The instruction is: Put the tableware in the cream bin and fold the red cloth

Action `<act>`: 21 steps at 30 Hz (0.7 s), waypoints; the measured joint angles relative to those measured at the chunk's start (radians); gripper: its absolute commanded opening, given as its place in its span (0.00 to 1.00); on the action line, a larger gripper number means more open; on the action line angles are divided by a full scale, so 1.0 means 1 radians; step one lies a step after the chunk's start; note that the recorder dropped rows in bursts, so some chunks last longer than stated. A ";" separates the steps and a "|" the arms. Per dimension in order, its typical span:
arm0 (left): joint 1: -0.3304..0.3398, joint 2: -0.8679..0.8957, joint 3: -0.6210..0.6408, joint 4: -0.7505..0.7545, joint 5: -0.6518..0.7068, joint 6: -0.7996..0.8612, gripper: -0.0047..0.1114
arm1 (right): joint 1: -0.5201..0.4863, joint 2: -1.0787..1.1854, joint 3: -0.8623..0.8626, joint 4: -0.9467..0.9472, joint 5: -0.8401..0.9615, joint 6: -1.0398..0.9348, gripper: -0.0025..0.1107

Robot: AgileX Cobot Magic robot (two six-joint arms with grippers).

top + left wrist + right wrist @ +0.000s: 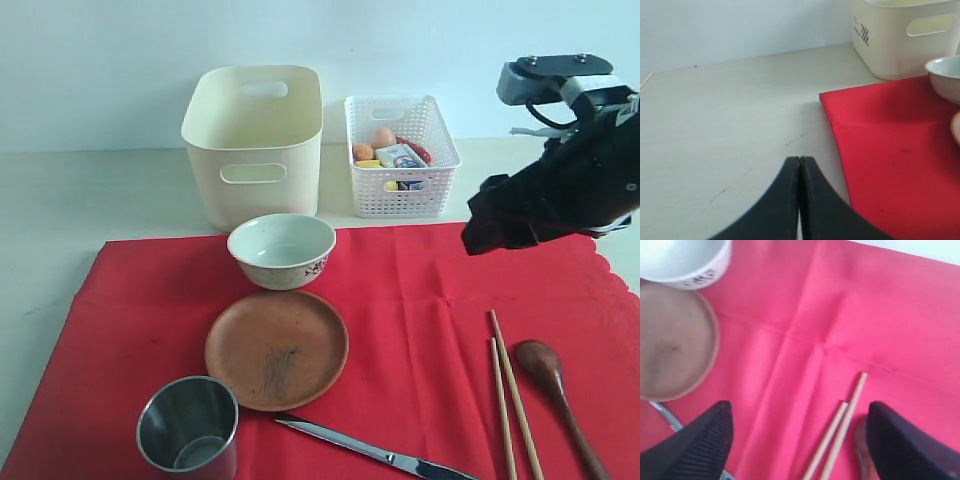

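**Tableware lies on the red cloth; right gripper spread above the chopsticks**

The red cloth point(400, 300) lies flat on the pale tabletop point(60, 200), with creases showing and a scalloped edge on the right. Behind it stands the cream bin point(255, 200), and just to the bin's right is a white lattice basket point(402, 200) holding two eggs point(383, 137) and small packets.

All the tableware is on the cloth, outside the bin. The white bowl point(281, 250) sits upright near the cloth's far edge, right in front of the bin. The brown plate point(277, 348) lies just in front of the bowl. The steel cup point(188, 435) stands upright at the plate's front left. The metal knife point(370, 452) lies at a slant in front of the plate, its tip near the plate's rim. On the right, the wooden chopsticks point(512, 400) lie side by side, and the dark wooden spoon point(555, 385) is just beside them.

The right arm point(570, 170) hangs over the cloth's right side. The right gripper point(799, 415) is spread wide and holds nothing. In the right wrist view the far tips of the chopsticks lie between its fingers point(705, 440), down on the cloth.

The left gripper point(799, 165) is pressed together with nothing between its jaws. It is over bare tabletop beside the cloth's left edge.
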 measured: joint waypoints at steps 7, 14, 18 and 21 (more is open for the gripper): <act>0.000 0.000 0.000 0.000 0.000 0.000 0.04 | 0.000 0.000 0.000 0.298 0.013 -0.249 0.64; 0.000 0.000 0.000 0.000 0.000 0.000 0.04 | 0.000 0.000 0.000 0.392 0.009 -0.317 0.64; 0.000 0.000 0.000 0.000 0.000 0.000 0.04 | 0.000 0.005 0.000 0.472 0.000 -0.381 0.64; 0.000 0.000 0.000 0.000 0.000 0.000 0.04 | 0.000 0.034 0.000 0.540 -0.005 -0.425 0.64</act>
